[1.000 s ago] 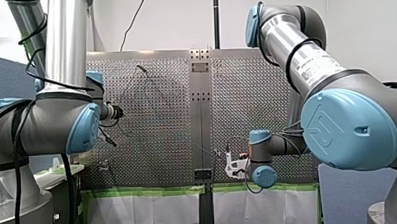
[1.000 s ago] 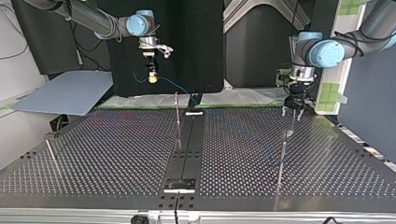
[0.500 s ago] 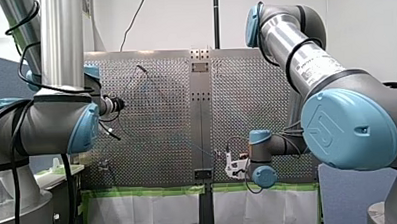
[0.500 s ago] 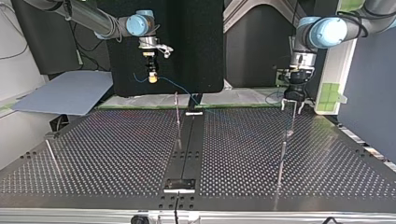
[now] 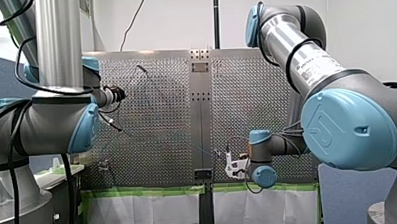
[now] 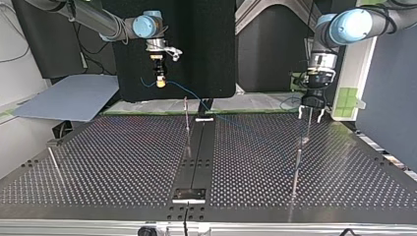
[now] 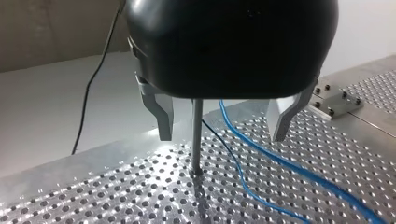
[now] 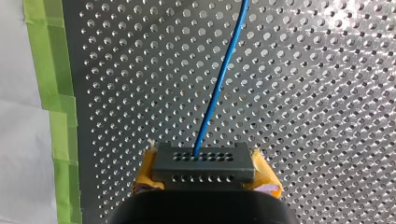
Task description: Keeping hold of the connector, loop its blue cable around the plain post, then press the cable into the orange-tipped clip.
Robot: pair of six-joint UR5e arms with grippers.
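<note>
The right gripper grips the connector; its cable passes the post inside the wide-open left gripper. Looping looks unfinished, clipping undone.

white wall behind, green tape along the table's edge.

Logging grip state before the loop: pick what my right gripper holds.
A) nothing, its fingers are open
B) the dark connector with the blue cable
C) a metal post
B: the right wrist view shows the connector clamped in my right gripper, the blue cable running out of its face.
</note>
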